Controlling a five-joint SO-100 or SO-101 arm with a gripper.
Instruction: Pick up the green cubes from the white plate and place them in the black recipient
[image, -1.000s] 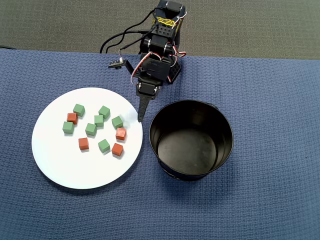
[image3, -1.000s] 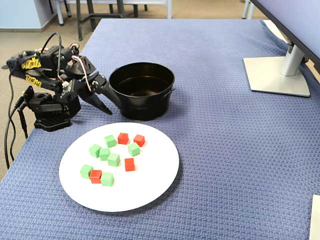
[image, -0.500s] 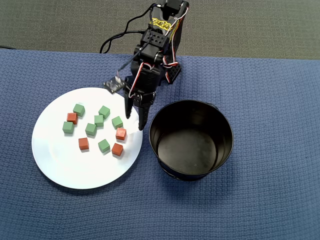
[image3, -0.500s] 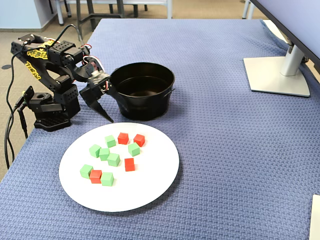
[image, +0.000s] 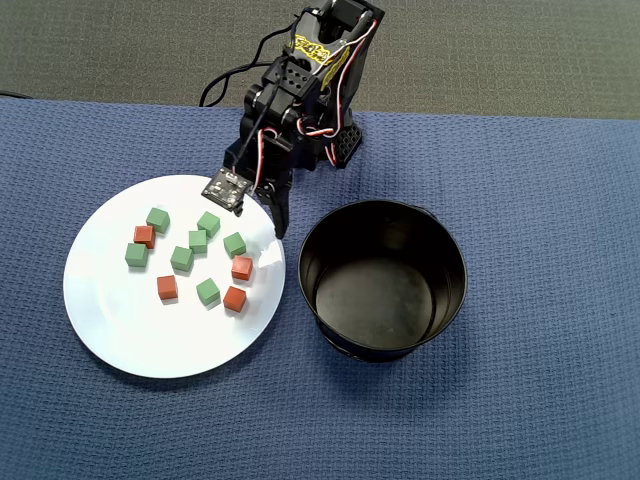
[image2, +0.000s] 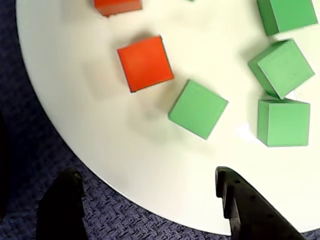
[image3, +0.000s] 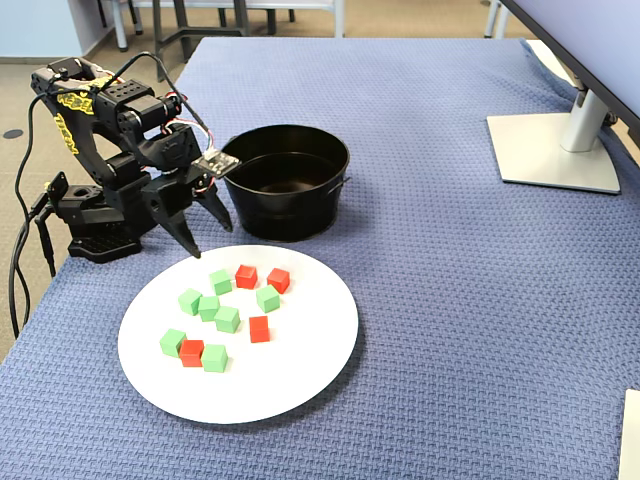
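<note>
Overhead view: the arm (image: 300, 110) has swung from beside the pot (image: 383, 278) toward the plate (image: 120, 330), so the gripper (image: 262, 215) now hangs over the plate's near rim, at about the same height as before. Its jaws, together a second ago, stand wide apart and empty. All seven green cubes (image: 182, 258) and four red cubes (image: 241, 268) lie unmoved on the plate; the pot stays empty.

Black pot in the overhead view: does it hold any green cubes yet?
No. The black pot shows only its bare glossy floor, and all seven green cubes lie on the white plate.
</note>
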